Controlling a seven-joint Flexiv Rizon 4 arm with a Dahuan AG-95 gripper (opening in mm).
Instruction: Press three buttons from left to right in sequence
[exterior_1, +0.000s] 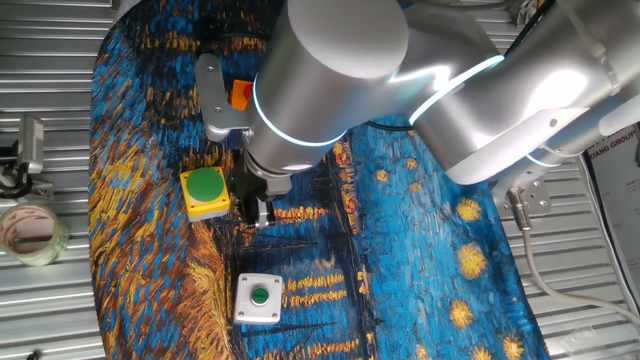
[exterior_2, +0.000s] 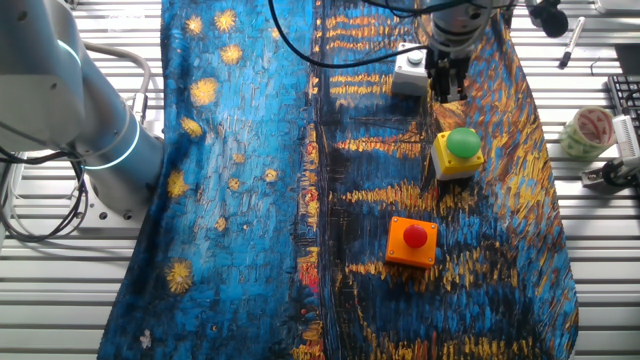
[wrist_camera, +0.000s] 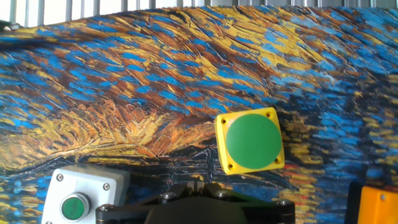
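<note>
The gripper (exterior_1: 260, 212) hangs above the painted cloth (exterior_1: 420, 250), just beside the yellow box with large green button (exterior_1: 206, 191); its fingers are closed. The white box with small green button (exterior_1: 259, 298) sits toward one cloth edge, the orange box with red button (exterior_2: 412, 241) toward the opposite one.
</note>
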